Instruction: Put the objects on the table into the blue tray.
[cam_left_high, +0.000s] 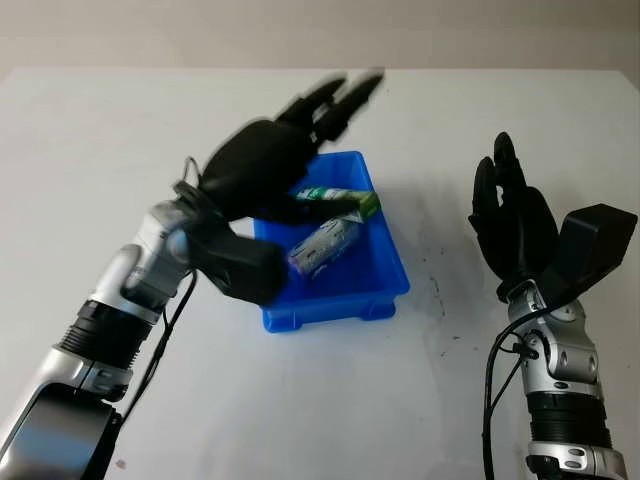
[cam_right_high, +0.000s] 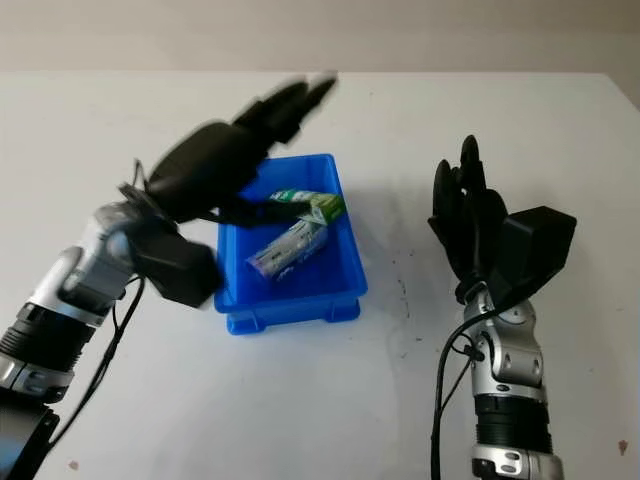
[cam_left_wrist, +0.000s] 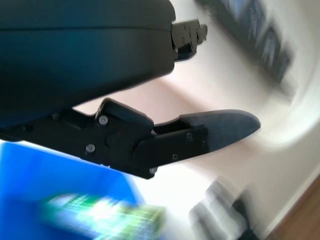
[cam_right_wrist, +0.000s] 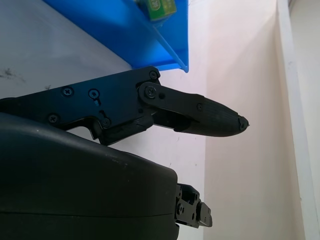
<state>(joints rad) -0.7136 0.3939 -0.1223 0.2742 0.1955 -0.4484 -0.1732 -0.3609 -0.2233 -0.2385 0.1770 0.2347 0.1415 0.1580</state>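
The blue tray (cam_left_high: 392, 262) stands in the middle of the white table. Inside it lie a green and white box (cam_left_high: 340, 197) toward the far end and a silvery packet (cam_left_high: 323, 245) in the middle. My left hand (cam_left_high: 300, 130) hovers open over the tray's left and far side, its fingers stretched past the far rim, holding nothing. The green box (cam_left_wrist: 100, 217) lies below that hand's thumb (cam_left_wrist: 220, 127) in the left wrist view. My right hand (cam_left_high: 510, 205) is raised to the right of the tray, open and empty.
Faint dark scuff marks (cam_left_high: 437, 290) dot the table between the tray and my right hand. The tray's corner with the green box (cam_right_wrist: 160, 7) appears beyond my right thumb (cam_right_wrist: 200, 112). The pale wall runs behind the table's far edge (cam_left_high: 320, 68).
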